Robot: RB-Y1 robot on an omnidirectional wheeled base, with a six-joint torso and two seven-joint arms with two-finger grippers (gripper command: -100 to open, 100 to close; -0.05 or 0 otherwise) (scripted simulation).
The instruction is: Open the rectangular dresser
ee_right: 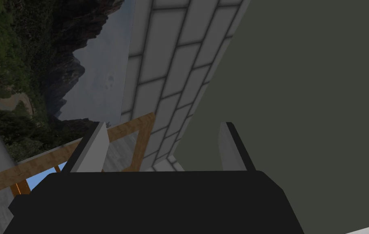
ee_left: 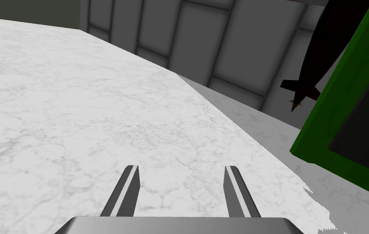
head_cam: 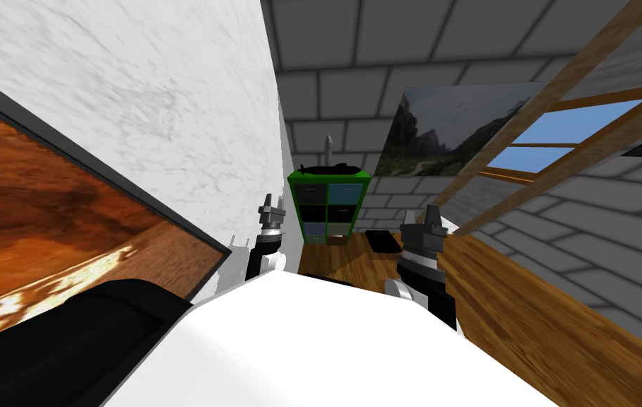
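The rectangular dresser (head_cam: 328, 205) is a green frame with dark and bluish drawer fronts in two columns. It stands at the far end of the room, beside the white marbled wall (head_cam: 171, 120). My left gripper (head_cam: 268, 208) is raised near that wall, well short of the dresser. In the left wrist view the left gripper (ee_left: 181, 168) stands open over the marbled surface (ee_left: 78, 113), with the dresser's green edge (ee_left: 342, 122) off to one side. My right gripper (head_cam: 431, 215) is raised on the other side and holds nothing; in the right wrist view the right gripper (ee_right: 163, 126) stands open.
A long black object (head_cam: 330, 170) lies on top of the dresser, also seen as the black object (ee_left: 321, 61). A flat black thing (head_cam: 383, 240) lies on the wooden floor (head_cam: 524, 318) near the dresser. A framed orange picture (head_cam: 44, 212) hangs on the marbled wall close by.
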